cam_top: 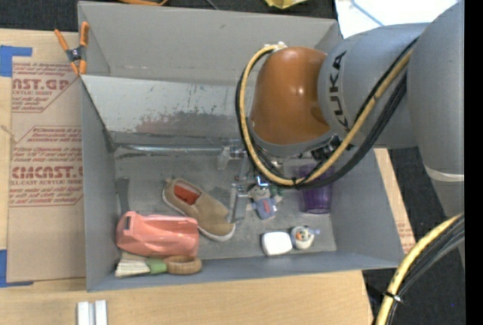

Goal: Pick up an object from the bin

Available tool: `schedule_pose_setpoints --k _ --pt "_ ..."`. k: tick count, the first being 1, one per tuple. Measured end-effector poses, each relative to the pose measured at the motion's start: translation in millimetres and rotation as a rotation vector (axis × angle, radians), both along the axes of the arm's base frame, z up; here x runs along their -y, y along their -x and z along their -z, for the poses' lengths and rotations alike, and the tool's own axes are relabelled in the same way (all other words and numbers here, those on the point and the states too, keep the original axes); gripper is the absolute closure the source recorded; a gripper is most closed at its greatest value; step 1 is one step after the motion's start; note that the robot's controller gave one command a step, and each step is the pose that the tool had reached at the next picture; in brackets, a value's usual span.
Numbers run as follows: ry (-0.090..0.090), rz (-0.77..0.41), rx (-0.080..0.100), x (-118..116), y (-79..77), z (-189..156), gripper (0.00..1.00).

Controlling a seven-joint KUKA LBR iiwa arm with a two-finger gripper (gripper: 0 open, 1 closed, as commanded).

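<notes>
The gripper point(241, 201) hung low over the middle of the bin point(151, 90), beneath the arm's orange cover point(290, 93); whether it stood spread or closed could not be told, since its metal parts were half hidden under that cover and the yellow and black cables point(245, 101) looping round it; nothing could be seen clamped in it; its lower end stood just at the right end of a tan shoe point(202, 210) with a red insole, which lay on the floor slanting from upper left to lower right, and whether metal and shoe touched could not be told; just to the right of the gripper lay a small blue and red toy point(264, 207), too small to make out further; further right stood a purple cup point(317, 198), its top hidden under the arm; nearer the front wall, below the toy, lay a white block point(277, 243), and just beside it on the right a small round white thing point(303, 237) with an orange spot; left of the shoe, at its lower edge, lay a pink pouch point(157, 234); below the pouch, along the front wall, lay a brush point(158, 267) with pale bristles, a green middle and a tan ring at its right end.
</notes>
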State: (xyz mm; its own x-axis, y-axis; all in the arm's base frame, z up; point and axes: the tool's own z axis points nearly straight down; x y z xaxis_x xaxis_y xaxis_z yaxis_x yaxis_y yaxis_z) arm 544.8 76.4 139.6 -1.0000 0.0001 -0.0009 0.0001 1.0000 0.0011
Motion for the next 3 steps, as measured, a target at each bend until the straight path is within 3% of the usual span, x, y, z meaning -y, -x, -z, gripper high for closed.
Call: schedule_pose_setpoints --k 1,2,3 --pt "-0.001 0.168 -0.003 -12 36.4 3 0.0" --pt "0.0 0.138 0.001 -17 37.5 -2 0.0" --pt "-0.001 0.256 -0.004 -10 45.7 29 0.0"
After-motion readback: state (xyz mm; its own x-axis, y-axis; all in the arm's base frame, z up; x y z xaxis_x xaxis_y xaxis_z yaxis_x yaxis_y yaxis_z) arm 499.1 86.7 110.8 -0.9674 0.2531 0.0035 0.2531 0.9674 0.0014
